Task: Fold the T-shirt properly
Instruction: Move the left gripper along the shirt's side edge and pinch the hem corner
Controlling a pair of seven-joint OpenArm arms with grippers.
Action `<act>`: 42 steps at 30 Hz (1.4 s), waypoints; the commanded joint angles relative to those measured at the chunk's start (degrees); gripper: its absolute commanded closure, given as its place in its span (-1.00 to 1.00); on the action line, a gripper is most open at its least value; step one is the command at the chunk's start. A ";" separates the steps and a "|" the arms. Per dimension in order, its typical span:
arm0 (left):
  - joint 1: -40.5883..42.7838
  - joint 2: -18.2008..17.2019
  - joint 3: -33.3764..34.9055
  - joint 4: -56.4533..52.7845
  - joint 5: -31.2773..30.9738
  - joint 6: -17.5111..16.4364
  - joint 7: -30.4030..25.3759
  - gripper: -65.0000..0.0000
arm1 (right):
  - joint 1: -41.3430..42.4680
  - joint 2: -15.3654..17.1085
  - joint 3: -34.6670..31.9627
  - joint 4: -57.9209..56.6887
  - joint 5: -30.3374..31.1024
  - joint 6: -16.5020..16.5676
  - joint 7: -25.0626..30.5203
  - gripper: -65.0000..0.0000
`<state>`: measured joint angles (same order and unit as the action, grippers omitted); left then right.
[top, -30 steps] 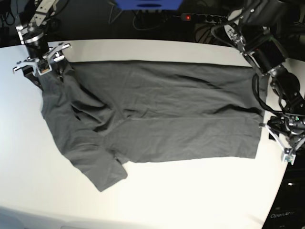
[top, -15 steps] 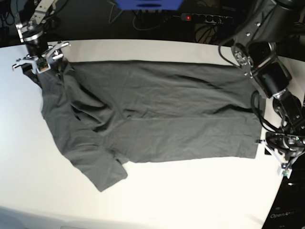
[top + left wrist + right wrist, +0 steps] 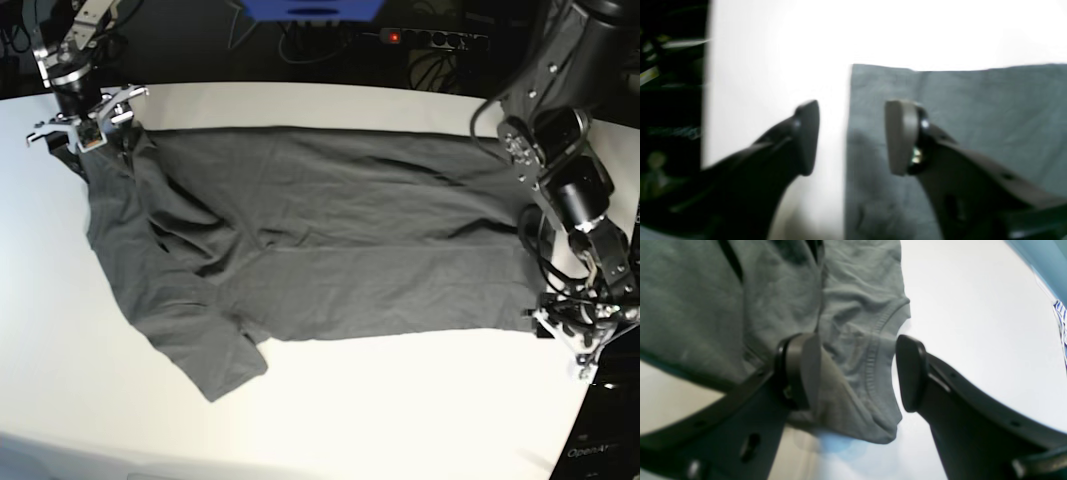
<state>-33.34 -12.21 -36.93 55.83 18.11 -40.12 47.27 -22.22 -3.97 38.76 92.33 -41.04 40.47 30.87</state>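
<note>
On the near part of the white table (image 3: 400,420), closest to the base camera, one short sleeve of the plain dark charcoal-grey T-shirt of soft, wrinkly fabric (image 3: 330,240) points toward the front edge, its hemmed end lying flat just left of the middle. From there the garment spreads back and across most of the tabletop, its long body running sideways with creases radiating through it and its straight bottom hem at the base view's right. At that hem's near corner sits the left tool (image 3: 562,335), low at the table's right edge. In the left wrist view its two dark fingers stand apart with a clear gap, one over bare white table and the other over the grey cloth, so the left tool (image 3: 851,136) straddles the shirt's straight edge and is open, clamping nothing. Farther back, at the far left corner of the shirt, the right tool (image 3: 88,125) hangs over the bunched fabric. The right wrist view shows its jaws also spread wide: a stitched, ribbed hem of the shirt lies between the fingers of the right tool (image 3: 857,373), slack and uncompressed, with pale table beyond.
</note>
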 commanded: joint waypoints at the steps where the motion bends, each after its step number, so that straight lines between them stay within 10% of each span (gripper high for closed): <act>1: -2.31 -0.67 0.14 0.39 -0.57 0.12 -1.68 -0.13 | -0.07 0.49 0.23 0.90 1.08 -0.47 1.61 -0.10; 9: -3.36 -0.58 0.14 -6.03 -0.66 0.12 -7.22 -0.64 | -0.16 0.58 0.31 0.81 1.08 -0.47 1.52 -0.10; 42: -6.79 -1.90 0.31 -26.34 -0.66 20.82 -24.72 -0.66 | 1.25 1.20 0.14 -3.50 0.99 -0.47 1.61 -0.10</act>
<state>-37.58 -12.71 -36.77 28.23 18.20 -19.59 23.16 -20.99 -3.31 38.76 88.05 -41.41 40.45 30.89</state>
